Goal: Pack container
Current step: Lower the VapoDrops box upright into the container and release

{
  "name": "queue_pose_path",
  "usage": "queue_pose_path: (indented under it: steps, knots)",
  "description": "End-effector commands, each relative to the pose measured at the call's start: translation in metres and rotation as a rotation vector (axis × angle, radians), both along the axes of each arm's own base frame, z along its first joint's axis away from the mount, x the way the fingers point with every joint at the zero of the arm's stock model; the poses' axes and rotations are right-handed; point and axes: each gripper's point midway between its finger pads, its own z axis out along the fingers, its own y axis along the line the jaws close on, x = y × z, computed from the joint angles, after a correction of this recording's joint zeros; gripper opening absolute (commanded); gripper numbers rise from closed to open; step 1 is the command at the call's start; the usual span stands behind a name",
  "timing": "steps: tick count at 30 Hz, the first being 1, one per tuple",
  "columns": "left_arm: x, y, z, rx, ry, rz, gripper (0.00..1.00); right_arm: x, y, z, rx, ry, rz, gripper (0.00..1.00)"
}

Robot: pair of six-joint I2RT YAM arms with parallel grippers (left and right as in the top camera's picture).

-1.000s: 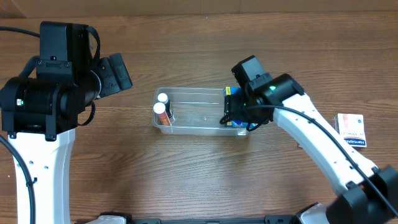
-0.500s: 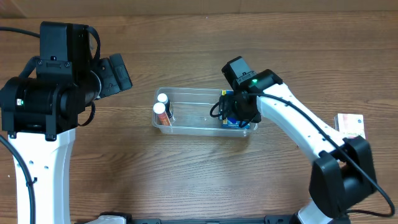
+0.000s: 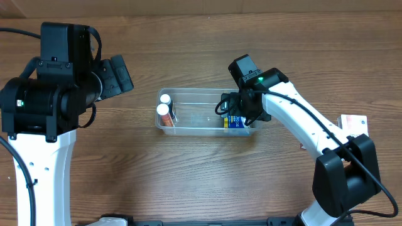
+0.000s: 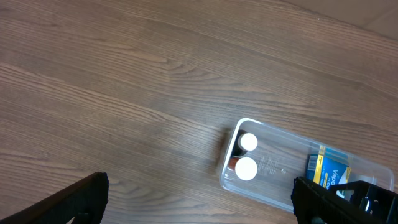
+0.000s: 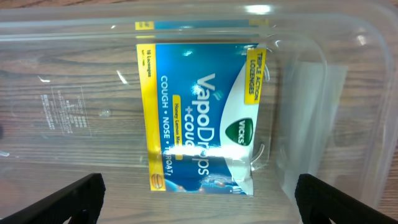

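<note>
Looking down from above: seeing the container sitting in the middle of the wooden table. Seeing two white-capped bottles standing at its left end and a blue and yellow packet lying at its right end. Seeing the right arm reaching over the packet end. Spotting a small box far to the right, partly hidden, too small for reading.

Looking from the left wrist: seeing the left gripper spread wide, holding nothing, hanging over bare wood. Seeing the container lower right, with bottles and packet inside.

Looking from the right wrist: seeing the right gripper spread wide too, gripping nothing, hanging just over the packet. Reading "VapoDrops + COUGH", "COUGH NOSE THROAT", "TRIPLE ACTION LOZENGES" and "VICKS".
</note>
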Motion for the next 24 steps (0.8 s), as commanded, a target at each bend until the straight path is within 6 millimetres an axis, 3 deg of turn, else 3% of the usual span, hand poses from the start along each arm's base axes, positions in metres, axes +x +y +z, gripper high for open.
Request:
queue_pose_path:
  steps: [1,5,8,10,12,13,15,18,20,24]
  knots:
    - [0.000,0.003,0.001,0.021,0.002,-0.008,0.95,0.006,-0.005,0.005,-0.023,-0.036,0.024,1.00]
    - [0.000,0.004,0.001,0.022,0.002,-0.007,0.96,0.024,-0.011,0.038,-0.064,-0.130,0.035,1.00]
    - [0.000,0.003,0.001,0.024,0.002,-0.010,0.95,0.049,-0.034,0.114,-0.115,-0.315,-0.043,1.00]
    - [0.000,0.004,0.000,0.027,0.004,-0.013,0.95,0.061,-0.060,0.168,-0.106,-0.438,-0.133,1.00]
    - [0.000,0.004,0.000,0.027,0.006,-0.013,0.95,0.066,-0.105,0.211,-0.097,-0.526,-0.251,1.00]
    - [0.000,0.004,0.000,0.027,0.005,-0.013,0.95,0.066,-0.126,0.219,-0.107,-0.538,-0.298,1.00]
    - [0.000,0.004,0.000,0.031,0.005,-0.011,0.95,0.052,-0.194,0.217,-0.164,-0.487,-0.454,1.00]
    - [0.000,0.005,0.000,0.035,0.004,-0.012,0.96,0.016,-0.251,0.197,-0.182,-0.331,-0.599,1.00]
    - [0.001,0.005,0.001,0.038,0.001,-0.010,0.96,-0.004,-0.272,0.194,-0.181,-0.277,-0.639,1.00]
    - [0.001,0.005,0.001,0.040,0.000,-0.013,0.96,-0.048,-0.281,0.201,-0.028,-0.227,-0.702,1.00]
